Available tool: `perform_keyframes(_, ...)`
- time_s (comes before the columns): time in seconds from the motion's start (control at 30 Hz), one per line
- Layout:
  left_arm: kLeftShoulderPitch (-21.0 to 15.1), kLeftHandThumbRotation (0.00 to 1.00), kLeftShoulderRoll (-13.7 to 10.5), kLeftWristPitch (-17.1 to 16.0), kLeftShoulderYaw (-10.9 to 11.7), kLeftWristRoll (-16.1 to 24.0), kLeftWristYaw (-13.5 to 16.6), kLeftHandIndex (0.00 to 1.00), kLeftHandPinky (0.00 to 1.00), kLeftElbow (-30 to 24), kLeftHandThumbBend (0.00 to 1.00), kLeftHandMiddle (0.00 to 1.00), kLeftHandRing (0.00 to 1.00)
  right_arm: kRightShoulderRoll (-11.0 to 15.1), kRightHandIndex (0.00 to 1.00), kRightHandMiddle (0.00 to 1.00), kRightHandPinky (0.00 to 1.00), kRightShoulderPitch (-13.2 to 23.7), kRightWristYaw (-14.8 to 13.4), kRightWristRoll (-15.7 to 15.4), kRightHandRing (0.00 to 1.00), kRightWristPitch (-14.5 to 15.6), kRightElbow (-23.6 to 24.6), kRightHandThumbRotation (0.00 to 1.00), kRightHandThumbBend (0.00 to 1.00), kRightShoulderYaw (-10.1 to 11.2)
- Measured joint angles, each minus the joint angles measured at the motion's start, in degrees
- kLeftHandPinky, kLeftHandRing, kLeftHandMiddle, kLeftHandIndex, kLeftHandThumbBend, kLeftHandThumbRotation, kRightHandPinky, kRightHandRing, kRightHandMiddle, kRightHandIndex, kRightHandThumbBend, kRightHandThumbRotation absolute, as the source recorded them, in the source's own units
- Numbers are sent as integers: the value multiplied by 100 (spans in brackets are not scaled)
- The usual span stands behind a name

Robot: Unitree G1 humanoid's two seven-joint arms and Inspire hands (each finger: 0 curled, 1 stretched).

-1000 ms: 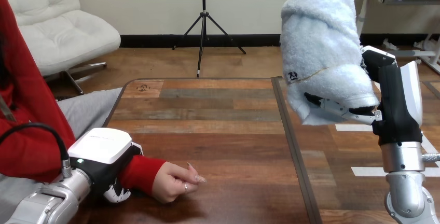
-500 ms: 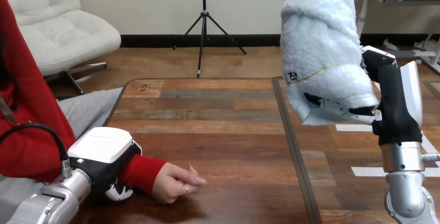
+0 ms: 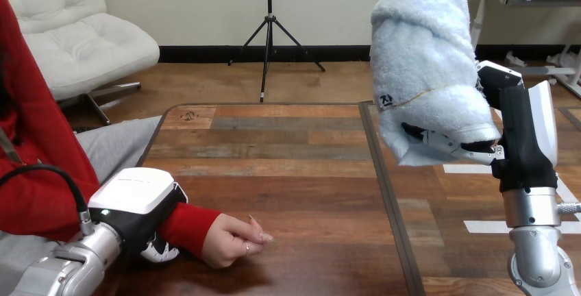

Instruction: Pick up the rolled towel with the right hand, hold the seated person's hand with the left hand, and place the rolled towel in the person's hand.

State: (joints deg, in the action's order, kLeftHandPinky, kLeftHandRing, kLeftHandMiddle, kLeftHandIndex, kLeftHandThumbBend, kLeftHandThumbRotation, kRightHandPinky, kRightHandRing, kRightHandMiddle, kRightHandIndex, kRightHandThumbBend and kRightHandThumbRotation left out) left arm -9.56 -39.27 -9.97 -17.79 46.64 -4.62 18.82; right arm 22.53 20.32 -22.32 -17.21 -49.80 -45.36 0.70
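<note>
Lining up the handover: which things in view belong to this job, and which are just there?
In the job: rolled towel, gripped in the right hand; the person's hand, resting on the wooden table; left hand, curled round the person's wrist.
Just there: wooden table, a surface only.

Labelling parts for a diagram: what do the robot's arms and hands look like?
The left forearm and right forearm are silver cylinders. The left hand and right hand are black with white shells on their backs and black-and-white jointed fingers.
</note>
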Motion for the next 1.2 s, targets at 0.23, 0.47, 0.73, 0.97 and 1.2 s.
perform_keyframes(0.23,0,0,9,59,11,-166,-54,35,32,0,70,38,36,-4,44,39,26,0,1,8,32,0,0,0,73,0)
perform_keyframes(0.47,3,0,9,75,11,-246,-63,34,32,3,72,38,36,-4,44,40,27,0,1,10,33,0,0,0,73,0)
perform_keyframes(0.73,3,0,9,75,19,-369,-62,36,33,31,74,39,37,-5,44,40,28,0,1,11,34,0,0,0,73,0)
perform_keyframes(0.97,9,0,9,75,28,-432,-61,37,34,42,75,39,38,-10,44,40,28,0,9,34,34,0,0,0,73,0)
perform_keyframes(1.2,22,0,8,75,48,-518,-61,38,35,42,76,41,39,-11,44,40,28,0,9,36,34,1,0,0,73,0)
